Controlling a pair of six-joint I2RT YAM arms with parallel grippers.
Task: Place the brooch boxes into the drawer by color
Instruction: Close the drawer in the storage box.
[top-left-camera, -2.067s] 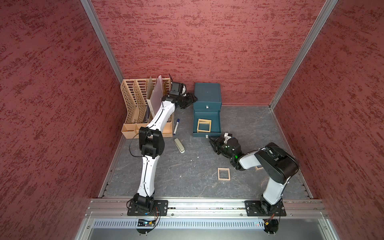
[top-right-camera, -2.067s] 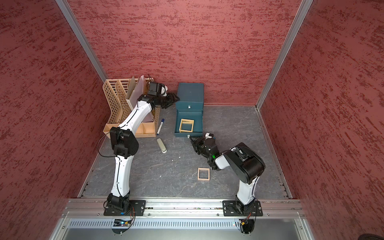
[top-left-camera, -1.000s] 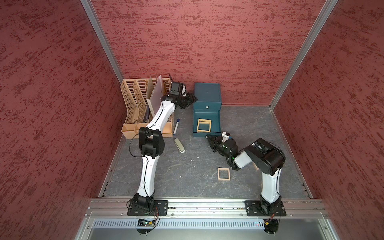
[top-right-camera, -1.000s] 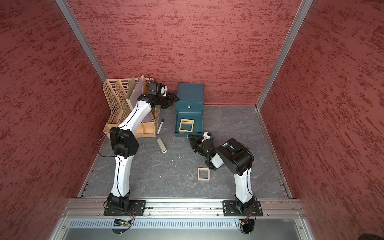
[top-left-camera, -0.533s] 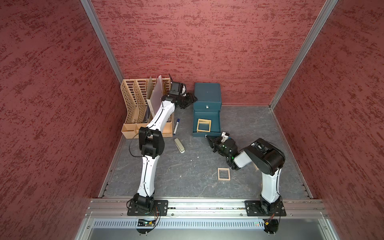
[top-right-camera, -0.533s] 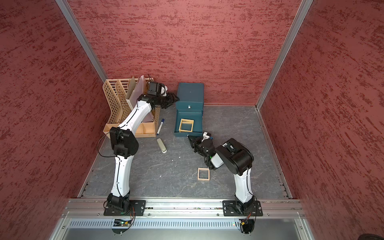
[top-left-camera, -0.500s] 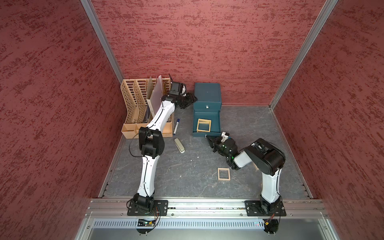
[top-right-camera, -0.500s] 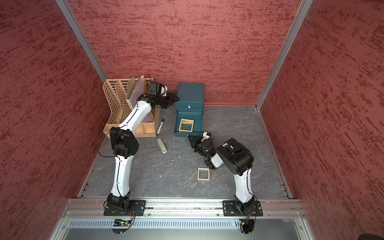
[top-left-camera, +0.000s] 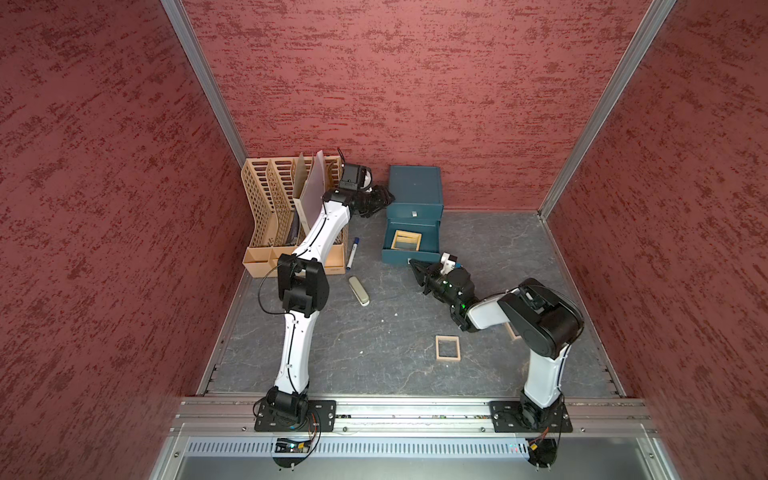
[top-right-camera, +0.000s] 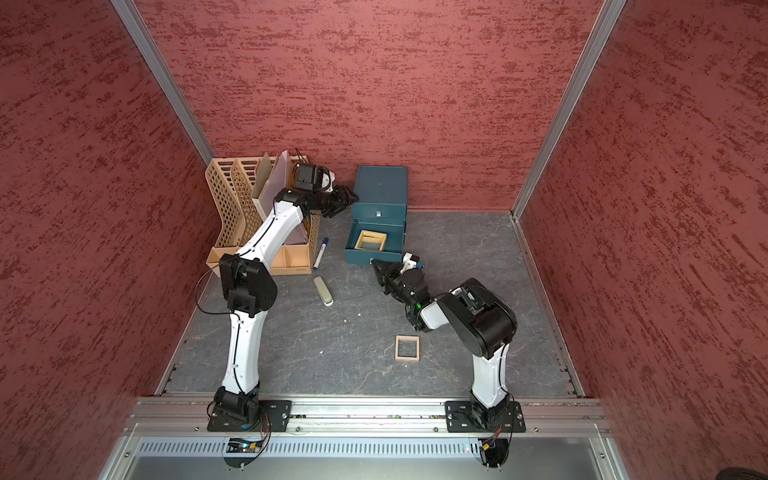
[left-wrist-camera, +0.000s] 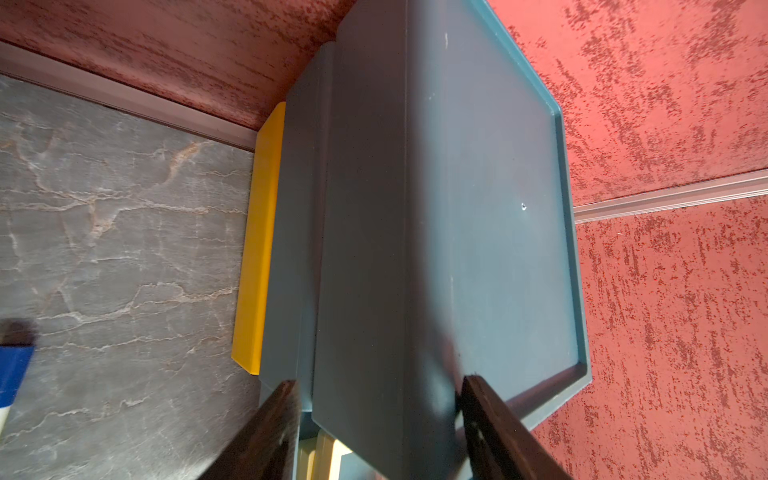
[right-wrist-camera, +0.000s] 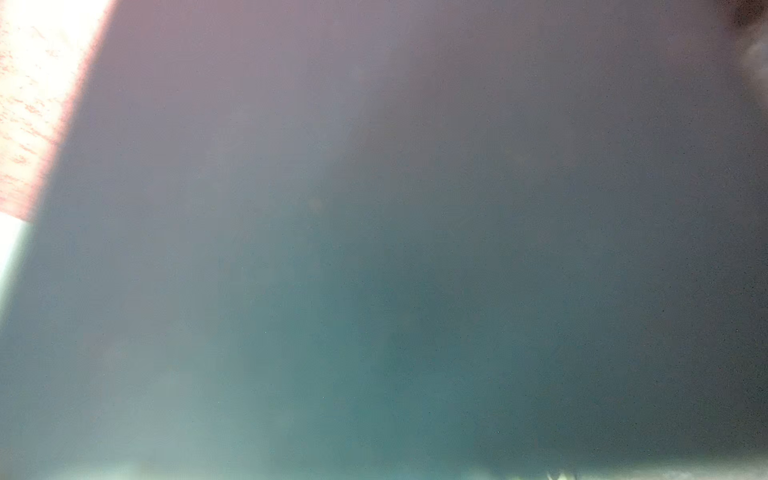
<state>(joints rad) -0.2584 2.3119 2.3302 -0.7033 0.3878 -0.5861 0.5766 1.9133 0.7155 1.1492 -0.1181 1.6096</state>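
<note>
The right claw (top-left-camera: 411, 263), pinched shut and empty, noses against the front of the open lower drawer (top-left-camera: 409, 257), probably to push it. The left claw (top-left-camera: 384, 199), part open, braces the cabinet (top-left-camera: 415, 185) at the desk's back edge. One tan box (top-left-camera: 406, 240) lies inside the drawer; another (top-left-camera: 448, 347) waits toward the front edge. Most sorting remains, it seems; no black boxes show.

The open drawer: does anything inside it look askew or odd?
Yes. The tan brooch box in the open lower drawer lies slightly rotated, its edges not parallel to the drawer walls. Another tan brooch box remains on the floor. No black box is visible.
</note>
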